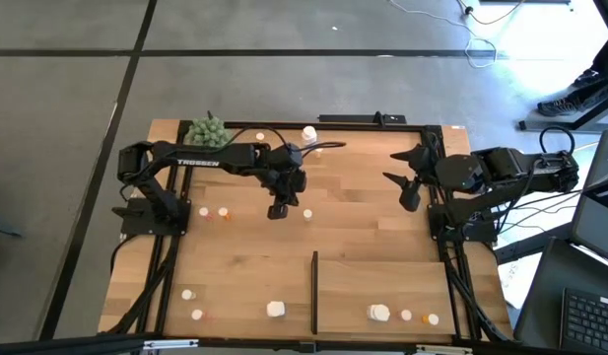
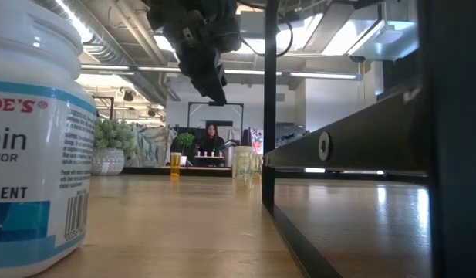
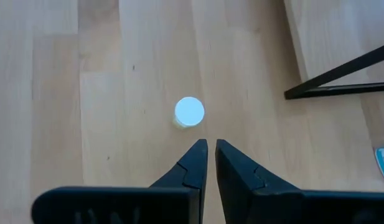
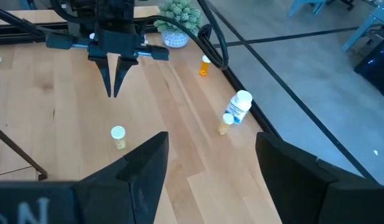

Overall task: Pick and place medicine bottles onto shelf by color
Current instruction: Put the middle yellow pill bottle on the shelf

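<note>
Below closed left end effector (image 3: 211, 148), white-capped bottle (image 3: 189, 112), body hidden

The tabletop (image 1: 363, 212) was pale honey wood in plank stripes, and the shelf (image 1: 382, 281) at its near right was slightly lighter, edged by a thin black strip (image 1: 314, 291). Both arms were black, the left one lettered in white. Small bottles (image 1: 223, 212) showed amber with white caps; the chunkier bottle (image 2: 37, 139) was white with teal bands and a barcode. The spiky plant ball (image 1: 207, 129) at far left was green.
</note>
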`<state>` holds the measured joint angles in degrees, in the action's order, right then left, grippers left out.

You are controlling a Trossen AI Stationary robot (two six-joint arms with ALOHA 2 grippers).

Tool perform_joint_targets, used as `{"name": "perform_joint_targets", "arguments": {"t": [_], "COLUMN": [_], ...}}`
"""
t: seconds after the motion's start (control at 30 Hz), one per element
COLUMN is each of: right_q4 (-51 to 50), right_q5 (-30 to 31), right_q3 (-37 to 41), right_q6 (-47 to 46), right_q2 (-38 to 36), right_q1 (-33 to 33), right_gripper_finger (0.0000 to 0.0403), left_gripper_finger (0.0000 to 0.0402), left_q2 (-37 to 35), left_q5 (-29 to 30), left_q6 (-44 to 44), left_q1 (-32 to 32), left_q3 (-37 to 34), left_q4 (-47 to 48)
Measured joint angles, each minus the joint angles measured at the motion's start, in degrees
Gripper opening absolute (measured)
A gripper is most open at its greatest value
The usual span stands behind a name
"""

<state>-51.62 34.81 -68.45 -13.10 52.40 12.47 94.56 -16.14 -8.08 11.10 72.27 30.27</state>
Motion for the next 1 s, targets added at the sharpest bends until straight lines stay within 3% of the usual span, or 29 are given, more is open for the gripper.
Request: {"name": "perform_joint_targets", "arguments": {"t": [0.7, 0.83, 1.0], "right_q4": [0.05, 0.05, 0.05], "right_q5": [-0.04, -0.06, -0.09], "right_q3": [0.00, 0.00, 0.00], "right_q6": [0.00, -0.08, -0.08], "right_q2": [0.00, 0.00, 0.00], "right_q1": [0.02, 0.02, 0.02], "right_gripper_finger": [0.0243, 0.0243, 0.0243], "left_gripper_finger": [0.0031, 0.0063, 0.0137], "left_q2": [0.00, 0.00, 0.00], "left_q5": [-1.25, -1.66, -1.55], "left_q6": [9.43, 10.59, 9.26], "left_q1": [0.43, 1.13, 1.28], "left_q3": [0.00, 0.00, 0.00], "left_q4": [-4.77, -4.35, -4.29]}}
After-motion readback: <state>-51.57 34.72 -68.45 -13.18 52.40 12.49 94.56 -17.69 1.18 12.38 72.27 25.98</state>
